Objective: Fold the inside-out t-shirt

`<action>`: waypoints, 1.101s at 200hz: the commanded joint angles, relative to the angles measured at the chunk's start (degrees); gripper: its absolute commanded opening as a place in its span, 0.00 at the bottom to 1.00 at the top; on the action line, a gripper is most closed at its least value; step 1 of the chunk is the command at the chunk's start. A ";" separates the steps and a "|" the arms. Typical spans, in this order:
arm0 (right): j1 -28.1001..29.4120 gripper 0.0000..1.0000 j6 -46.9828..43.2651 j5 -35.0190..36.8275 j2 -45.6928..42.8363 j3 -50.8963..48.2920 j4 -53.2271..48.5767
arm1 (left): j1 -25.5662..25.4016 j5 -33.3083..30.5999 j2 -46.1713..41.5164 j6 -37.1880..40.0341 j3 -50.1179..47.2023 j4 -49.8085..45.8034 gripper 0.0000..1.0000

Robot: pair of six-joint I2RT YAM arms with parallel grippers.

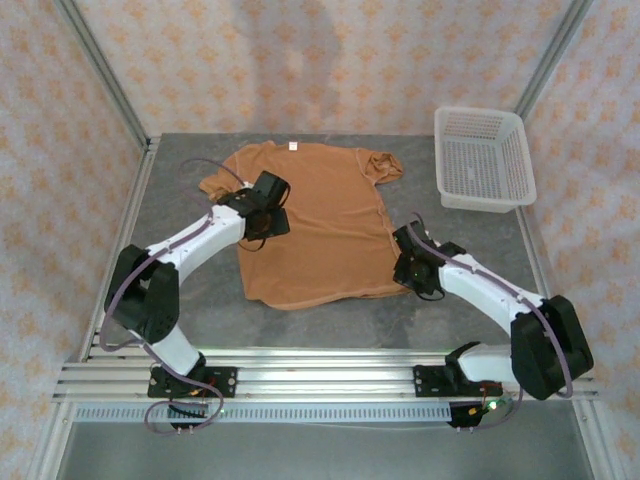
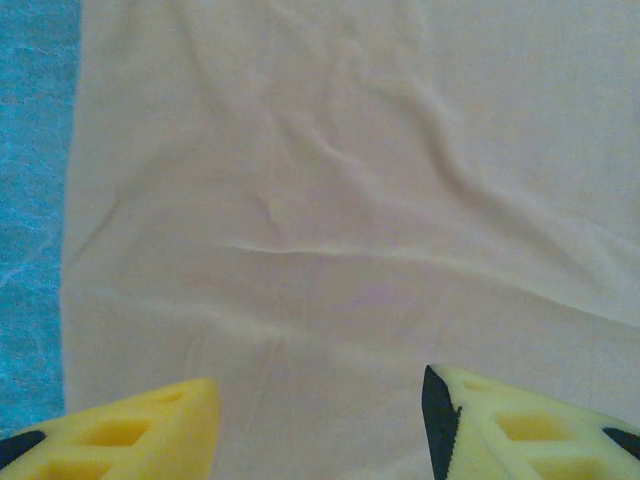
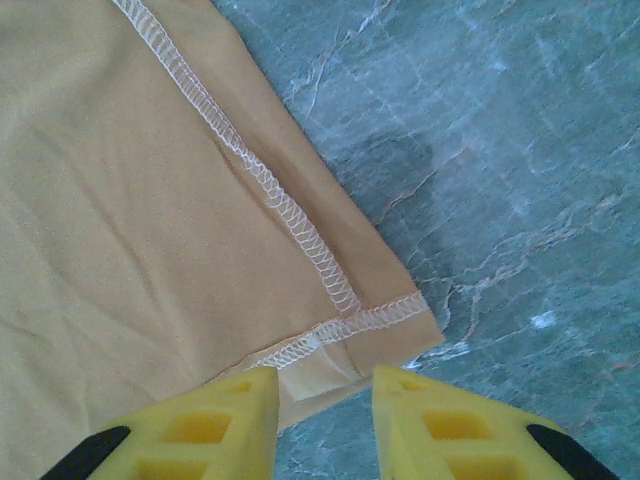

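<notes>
Your left hand released, over inside-out t-shirt | your right hand unclenched, straddling its hem corner on tabletop.

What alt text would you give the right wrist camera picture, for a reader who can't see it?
A hem corner of the inside-out t-shirt, orange-tan with white seam stitching exposed, lies flat on a grey-green marbled table. The right gripper, its two yellow fingers standing apart, frames that corner from the picture's bottom edge.
</notes>
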 commanded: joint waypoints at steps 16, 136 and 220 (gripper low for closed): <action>1.41 0.30 5.45 2.19 2.66 -0.64 0.03 | -2.28 -1.36 2.67 -1.66 2.98 -0.76 0.57; 1.71 0.23 4.00 6.38 8.89 1.96 -0.77 | -2.91 -2.00 3.71 -1.21 3.75 -1.67 0.56; 1.71 0.00 3.11 6.69 3.83 4.42 -5.05 | -7.91 -2.85 0.54 5.18 1.81 2.35 0.55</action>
